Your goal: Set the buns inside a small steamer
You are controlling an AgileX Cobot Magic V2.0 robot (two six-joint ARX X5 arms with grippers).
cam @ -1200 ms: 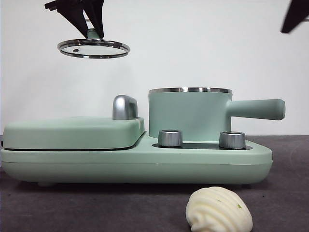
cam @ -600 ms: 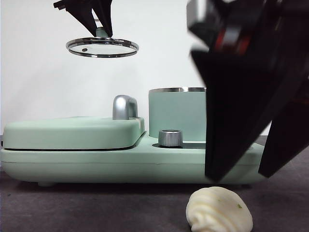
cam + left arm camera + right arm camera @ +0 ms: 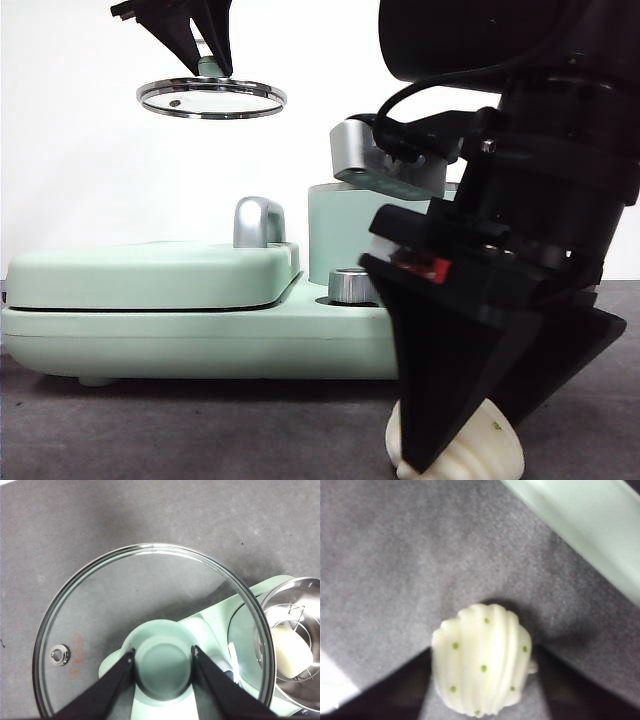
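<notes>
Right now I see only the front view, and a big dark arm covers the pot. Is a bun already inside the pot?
Observer: Yes. The left wrist view shows the smooth bun lying on a wire rack in the small steamer.
Operator: And the lid?
Observer: The left gripper holds the glass lid by its green knob, in the air.
Operator: Is the ridged bun gripped?
Observer: Not visibly. The right gripper has its open jaws on both sides of the ridged bun, which lies on the table.
</notes>
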